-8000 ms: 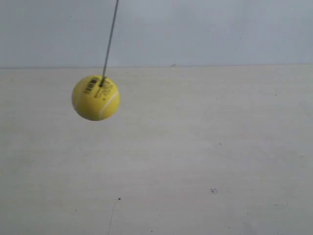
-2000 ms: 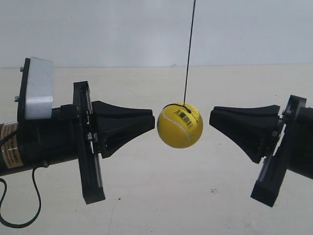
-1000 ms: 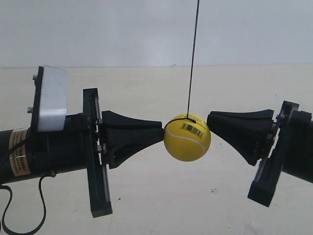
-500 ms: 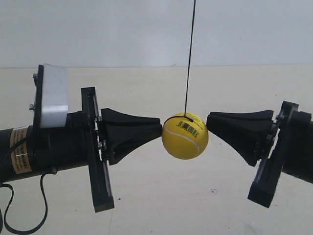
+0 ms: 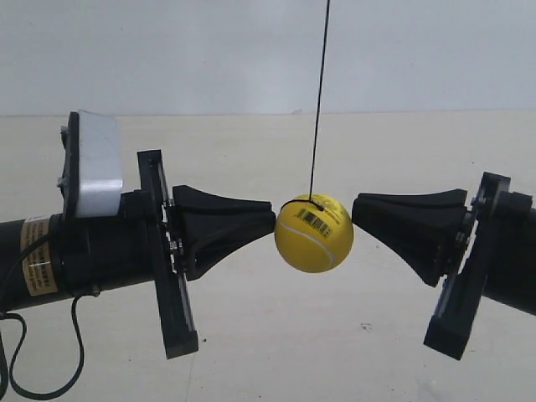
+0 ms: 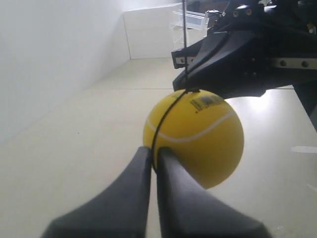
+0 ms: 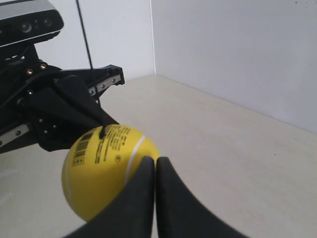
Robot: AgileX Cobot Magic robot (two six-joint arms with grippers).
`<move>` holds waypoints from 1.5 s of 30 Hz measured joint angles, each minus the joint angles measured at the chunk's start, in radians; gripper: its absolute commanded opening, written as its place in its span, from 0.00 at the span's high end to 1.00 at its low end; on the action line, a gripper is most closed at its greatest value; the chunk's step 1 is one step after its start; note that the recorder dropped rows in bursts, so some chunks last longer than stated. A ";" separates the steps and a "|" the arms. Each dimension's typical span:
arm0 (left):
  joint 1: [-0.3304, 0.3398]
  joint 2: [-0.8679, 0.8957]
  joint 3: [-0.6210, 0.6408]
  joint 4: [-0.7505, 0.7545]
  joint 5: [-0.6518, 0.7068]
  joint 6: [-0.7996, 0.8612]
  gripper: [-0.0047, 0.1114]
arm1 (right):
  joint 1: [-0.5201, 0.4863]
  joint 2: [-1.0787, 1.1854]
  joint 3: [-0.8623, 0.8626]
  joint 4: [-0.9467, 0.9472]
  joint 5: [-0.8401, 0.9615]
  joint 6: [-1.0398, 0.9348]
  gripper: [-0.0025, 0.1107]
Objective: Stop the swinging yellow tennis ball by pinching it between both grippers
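The yellow tennis ball (image 5: 314, 234) hangs on a thin black string (image 5: 318, 100) between my two grippers. At the exterior view's left, my left gripper (image 5: 273, 224), with the grey-white block on its body, is shut and its tip touches the ball's side. From the other side my right gripper (image 5: 354, 214) is shut too, its tip at the ball's edge. In the left wrist view the closed left gripper (image 6: 153, 151) presses the ball (image 6: 198, 139). The right wrist view shows the closed right gripper (image 7: 155, 161) against the ball (image 7: 99, 173).
A pale tabletop (image 5: 335, 352) lies below the ball and a white wall (image 5: 419, 50) stands behind it. A black cable (image 5: 33, 368) loops under the left arm.
Over the last second the ball has drifted slightly to the exterior view's left and its swing has become small. Both grippers have hardly moved.
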 measured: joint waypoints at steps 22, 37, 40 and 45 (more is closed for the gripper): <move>0.000 -0.310 0.057 -0.281 0.222 0.002 0.92 | 0.000 -0.456 0.033 0.094 0.384 0.064 0.98; 0.000 -0.648 0.135 -0.449 0.352 0.035 0.92 | 0.000 -0.777 0.061 0.225 0.560 0.107 0.98; 0.000 -0.717 0.135 -0.450 0.378 0.032 0.92 | 0.000 -0.840 0.061 0.231 0.591 0.134 0.98; 0.000 -0.819 0.135 -0.453 0.459 -0.019 0.92 | 0.000 -0.953 0.061 0.231 0.659 0.186 0.98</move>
